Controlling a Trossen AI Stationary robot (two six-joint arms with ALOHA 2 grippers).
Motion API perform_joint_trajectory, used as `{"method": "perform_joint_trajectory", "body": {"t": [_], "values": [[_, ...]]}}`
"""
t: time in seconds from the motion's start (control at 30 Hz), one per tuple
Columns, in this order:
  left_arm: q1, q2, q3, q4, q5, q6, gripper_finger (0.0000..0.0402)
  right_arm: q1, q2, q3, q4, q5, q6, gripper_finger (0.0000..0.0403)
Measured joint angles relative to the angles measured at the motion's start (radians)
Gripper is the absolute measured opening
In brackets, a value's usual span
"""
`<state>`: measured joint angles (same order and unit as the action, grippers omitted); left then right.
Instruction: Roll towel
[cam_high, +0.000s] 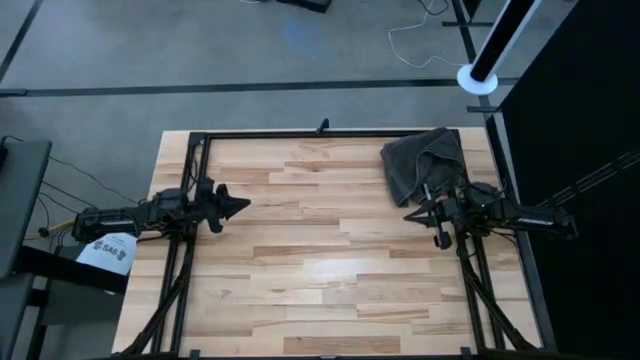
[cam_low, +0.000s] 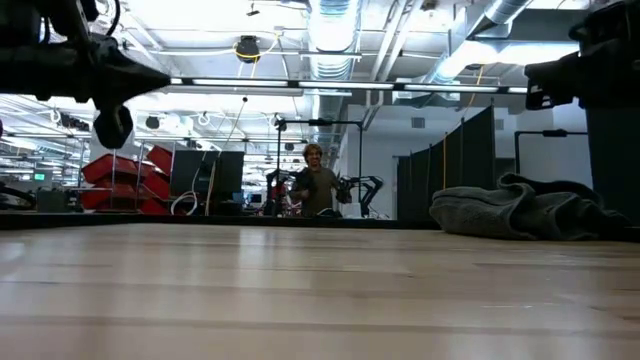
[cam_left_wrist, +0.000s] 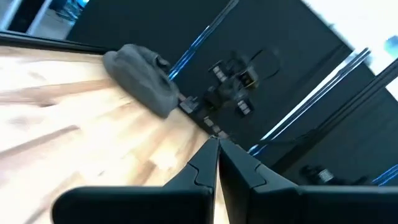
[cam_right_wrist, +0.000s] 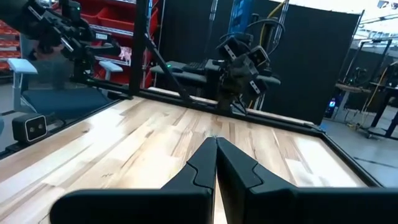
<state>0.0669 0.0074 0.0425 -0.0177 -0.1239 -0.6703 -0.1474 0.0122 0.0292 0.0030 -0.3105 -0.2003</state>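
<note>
High view: overhead, straight down, whole wooden tabletop (cam_high: 320, 250) plus grey floor beyond.
Low view: at tabletop level, looks flat across wood into workshop; person (cam_low: 316, 180) far back.
Left wrist view: tilted, close behind own shut fingers, faces across table toward right arm and towel (cam_left_wrist: 142, 78).
Right wrist view: faces opposite way, toward left arm.
Shared: towel appears in high, low, left wrist views.
</note>
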Motion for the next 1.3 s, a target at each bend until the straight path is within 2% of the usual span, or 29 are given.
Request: {"method": "perform_joint_trajectory", "body": {"t": [0.1, 0.37, 0.5, 0.6, 0.73, 0.87, 0.9, 1.07, 1.17, 1.23, 1.3], "values": [[0.0, 0.0, 0.004, -0.041, -0.021, 0.067, 0.0, 0.001, 0.0, 0.0, -0.002, 0.0, -0.001, 0.0], [0.001, 0.013, 0.006, -0.051, -0.036, 0.127, 0.0, 0.001, 0.0, 0.0, -0.004, 0.0, -0.002, 0.0], [0.001, 0.012, 0.006, -0.05, -0.037, 0.128, 0.0, -0.007, 0.001, 0.001, 0.005, 0.024, 0.083, 0.0], [0.001, 0.012, 0.006, -0.05, -0.038, 0.115, 0.0, -0.028, 0.002, 0.001, 0.003, 0.031, 0.022, 0.0], [0.001, 0.012, 0.005, -0.043, -0.041, 0.044, 0.0, -0.055, 0.002, 0.001, 0.002, 0.052, 0.017, 0.0], [0.001, 0.012, 0.005, -0.044, -0.042, 0.044, 0.0, -0.071, 0.008, 0.001, 0.039, 0.063, -0.003, 0.0], [0.001, 0.012, 0.005, -0.044, -0.042, 0.042, 0.0, -0.071, 0.009, 0.0, 0.08, 0.067, 0.07, 0.0], [0.001, 0.012, 0.004, -0.044, -0.044, 0.028, 0.0, -0.067, 0.008, 0.002, 0.393, 0.071, 0.718, 0.0], [0.001, 0.012, 0.004, -0.043, -0.048, 0.025, 0.0, -0.066, 0.009, 0.002, 0.536, 0.128, 0.85, 0.0], [0.002, 0.012, 0.004, -0.043, -0.049, 0.011, 0.0, -0.066, 0.009, 0.002, 0.639, 0.251, 0.947, 0.0], [0.002, 0.012, 0.004, -0.043, -0.049, 0.005, 0.0, -0.073, 0.012, 0.002, 0.722, 0.417, 0.946, 0.0]]}}
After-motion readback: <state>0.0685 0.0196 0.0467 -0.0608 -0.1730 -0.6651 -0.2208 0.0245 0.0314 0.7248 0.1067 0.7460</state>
